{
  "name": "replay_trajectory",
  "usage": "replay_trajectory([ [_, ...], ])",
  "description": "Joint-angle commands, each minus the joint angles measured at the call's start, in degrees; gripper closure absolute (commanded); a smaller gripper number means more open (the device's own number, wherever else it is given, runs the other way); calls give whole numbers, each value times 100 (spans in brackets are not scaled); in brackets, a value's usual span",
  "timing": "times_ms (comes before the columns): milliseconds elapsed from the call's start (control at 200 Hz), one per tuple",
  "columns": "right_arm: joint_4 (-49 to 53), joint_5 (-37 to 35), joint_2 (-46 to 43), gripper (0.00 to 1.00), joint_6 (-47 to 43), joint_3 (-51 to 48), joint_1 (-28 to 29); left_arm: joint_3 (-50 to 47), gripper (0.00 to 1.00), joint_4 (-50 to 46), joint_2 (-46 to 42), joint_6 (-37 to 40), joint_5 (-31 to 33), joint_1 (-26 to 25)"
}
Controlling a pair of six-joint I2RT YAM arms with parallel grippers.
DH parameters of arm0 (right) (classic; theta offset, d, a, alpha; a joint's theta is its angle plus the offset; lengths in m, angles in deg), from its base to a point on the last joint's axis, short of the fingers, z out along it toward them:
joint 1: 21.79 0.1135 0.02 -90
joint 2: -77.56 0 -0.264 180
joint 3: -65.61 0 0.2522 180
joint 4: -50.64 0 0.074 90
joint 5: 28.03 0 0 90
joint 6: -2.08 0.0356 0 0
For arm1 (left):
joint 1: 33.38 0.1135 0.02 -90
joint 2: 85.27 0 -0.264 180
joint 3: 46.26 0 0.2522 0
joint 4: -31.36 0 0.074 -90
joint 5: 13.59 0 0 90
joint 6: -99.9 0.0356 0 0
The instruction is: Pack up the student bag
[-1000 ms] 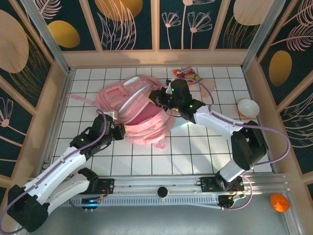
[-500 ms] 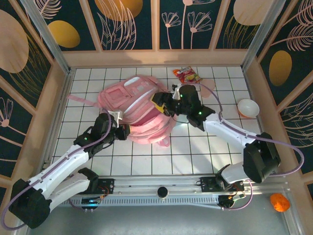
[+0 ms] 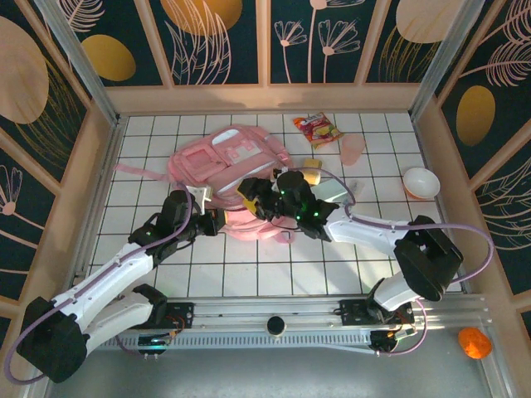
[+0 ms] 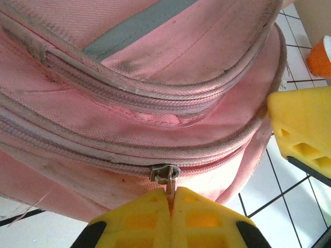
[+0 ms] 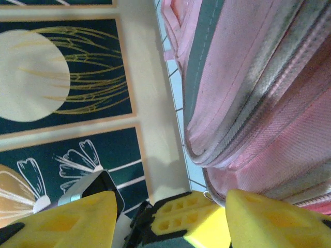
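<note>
The right gripper (image 3: pixel 253 195) has left the far side of the student bag (image 3: pixel 228 162) and swung round to its near edge. Its fingers are now apart and holding nothing, just beside the left gripper (image 4: pixel 170 202), which stays pinched together on the zipper pull (image 4: pixel 165 173). The bag lies flat on the tiled table (image 3: pixel 332 257), left of centre, and its zip looks closed only behind the pull, so I judge the work is now on the zip rather than on loading, with the right arm likely coming in to steady the fabric.

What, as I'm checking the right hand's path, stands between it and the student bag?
Nothing visible: the open right hand sits at the student bag's near edge, beside the left hand, shut on its zipper pull.
</note>
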Motion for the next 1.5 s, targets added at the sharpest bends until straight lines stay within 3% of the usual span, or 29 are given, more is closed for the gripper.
replay_trajectory([
  [0,418,-619,-275,42,183,76,133,-13,100,411,11,-98,80,11],
  [180,584,-914,-536,41,476,-204,284,26,100,554,141,-144,-12,7],
  [410,172,-856,-115,41,490,50,217,23,100,601,96,-126,-136,7],
  [1001,863,-1176,-248,39,677,-72,314,-8,100,875,48,-335,65,7],
  [1231,806,-1159,-96,39,560,-6,187,73,100,642,130,17,-240,7],
  [1366,1267,-1292,-409,39,451,-37,195,53,100,606,59,77,103,7],
  [1496,1461,-1300,-882,38,533,-383,195,-55,100,1063,147,-309,-108,7],
])
